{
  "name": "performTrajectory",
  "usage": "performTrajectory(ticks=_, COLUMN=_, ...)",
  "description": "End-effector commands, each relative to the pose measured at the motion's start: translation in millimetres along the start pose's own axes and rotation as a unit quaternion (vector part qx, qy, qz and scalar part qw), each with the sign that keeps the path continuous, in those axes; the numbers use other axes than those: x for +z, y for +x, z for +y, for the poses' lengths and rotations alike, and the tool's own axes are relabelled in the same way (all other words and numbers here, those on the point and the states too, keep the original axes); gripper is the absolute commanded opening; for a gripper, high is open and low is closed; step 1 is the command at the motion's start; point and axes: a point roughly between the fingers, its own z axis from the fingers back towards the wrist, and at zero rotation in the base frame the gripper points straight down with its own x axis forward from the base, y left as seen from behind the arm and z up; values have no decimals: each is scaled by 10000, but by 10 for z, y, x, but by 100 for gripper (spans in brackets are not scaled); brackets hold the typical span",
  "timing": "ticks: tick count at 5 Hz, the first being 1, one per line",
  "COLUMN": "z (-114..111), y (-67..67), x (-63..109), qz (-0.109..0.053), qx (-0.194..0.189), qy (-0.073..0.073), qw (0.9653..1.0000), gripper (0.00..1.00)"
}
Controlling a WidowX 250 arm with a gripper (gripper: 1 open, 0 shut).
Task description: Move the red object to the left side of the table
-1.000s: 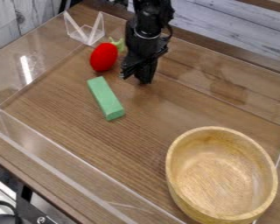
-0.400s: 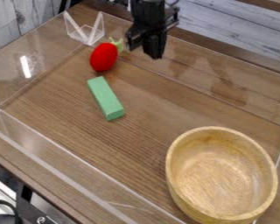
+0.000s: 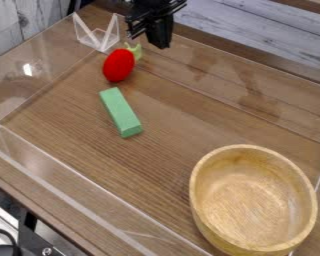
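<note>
The gripper (image 3: 155, 38) hangs at the top of the view, pointing straight down, its dark jaws pressed together on nothing. It sits above and just to the right of the red object (image 3: 119, 65), clear of it, with no contact between them.

The red object rests on the surface (image 3: 216, 110) in the far-left part of the walled area, near the back clear wall (image 3: 43, 52) and the folded clear corner piece (image 3: 96, 32). My reading is that it has not been moved yet: it is just where it was earlier, and an empty, shut gripper standing off above it fits a piece about to be approached rather than one that has been nudged or set down. Whether it needs to go further left I cannot settle from this view alone.

The red object is small, roundish and bright red, matte rather than glossy, with a small pale green bit at its upper right end, pointing towards the gripper. It looks like a toy fruit and, being rounded, would probably roll if bumped.

A green block (image 3: 120, 111) lies flat on the surface just in front of the red object, apart from it, angled along the grain. A wooden bowl (image 3: 254, 200) stands empty at the near right, well apart from everything else.
</note>
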Motion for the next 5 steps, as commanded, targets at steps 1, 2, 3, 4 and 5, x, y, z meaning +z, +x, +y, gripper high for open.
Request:
performTrajectory(ticks=1, z=-57, y=170, x=279, qz=-369, qx=482, qy=-365, qw=9975, gripper=100)
performTrajectory(ticks=2, z=-15, y=211, x=259, qz=-500, qx=944, qy=-292, qw=9939, gripper=0)
performTrajectory(ticks=3, z=29, y=337, x=253, qz=-502, qx=918, qy=-274, qw=9941, gripper=0)
performTrajectory(ticks=4, z=84, y=435, x=234, qz=-524, qx=895, qy=-254, qw=9943, gripper=100)
performTrajectory(ticks=5, z=120, y=361, x=185, qz=-473, qx=847, qy=-239, qw=9950, gripper=0)
